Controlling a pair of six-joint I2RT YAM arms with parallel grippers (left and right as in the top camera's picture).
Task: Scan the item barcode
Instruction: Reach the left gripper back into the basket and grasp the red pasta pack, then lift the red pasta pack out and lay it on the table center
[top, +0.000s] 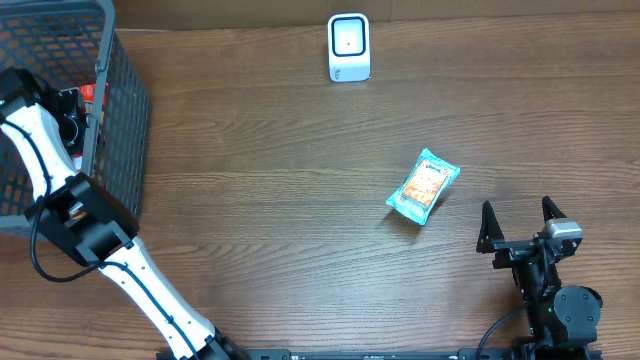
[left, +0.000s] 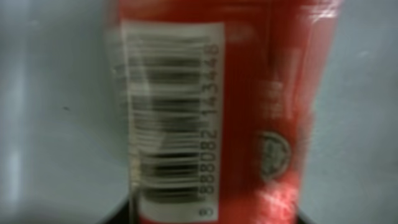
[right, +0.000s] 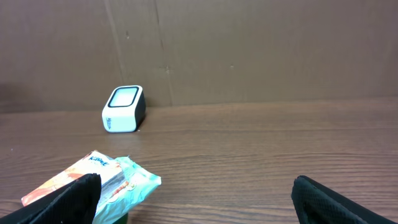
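The left pincer (top: 70, 108) sits inside the dark grey mesh basket (top: 125, 130), right at a red wrapped package (left: 273, 93) whose white barcode label (left: 171, 118) fills its wrist view. Whether it grips the package I cannot tell. The right pincer (top: 517, 212) stands wide open and empty over the brown wooden tabletop (top: 260, 180), near a teal-and-orange snack pouch (top: 423, 186). A small white scanner box (top: 348, 47) sits at the far edge.

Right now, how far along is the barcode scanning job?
Done: nothing I can confirm. In hand: the left gripper is in the basket at a red package, barcode facing its camera; grip unclear. Left: carry it to the white scanner. The right gripper sits open near a teal snack packet.
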